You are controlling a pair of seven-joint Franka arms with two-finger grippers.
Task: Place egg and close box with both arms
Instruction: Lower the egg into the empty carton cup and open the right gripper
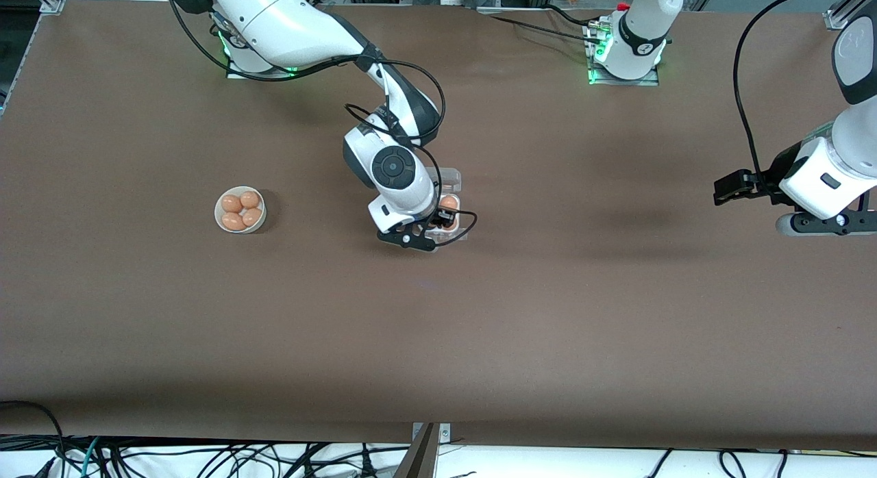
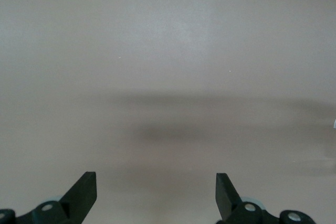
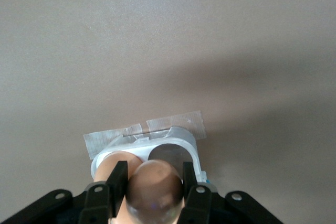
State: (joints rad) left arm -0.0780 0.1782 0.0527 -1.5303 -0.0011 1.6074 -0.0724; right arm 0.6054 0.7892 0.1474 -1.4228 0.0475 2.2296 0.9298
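Observation:
The box is a small white egg carton with its clear lid open, at the table's middle; it also shows in the right wrist view, taped to the table. My right gripper is over the box, opening around a brown egg between its fingers. Another egg sits in a cell; it shows in the right wrist view beside an empty cell. My left gripper is open and empty, waiting over bare table at the left arm's end.
A round white bowl with several brown eggs stands toward the right arm's end of the table. Grey tape strips hold the box's edge down. Brown table surface spreads all around.

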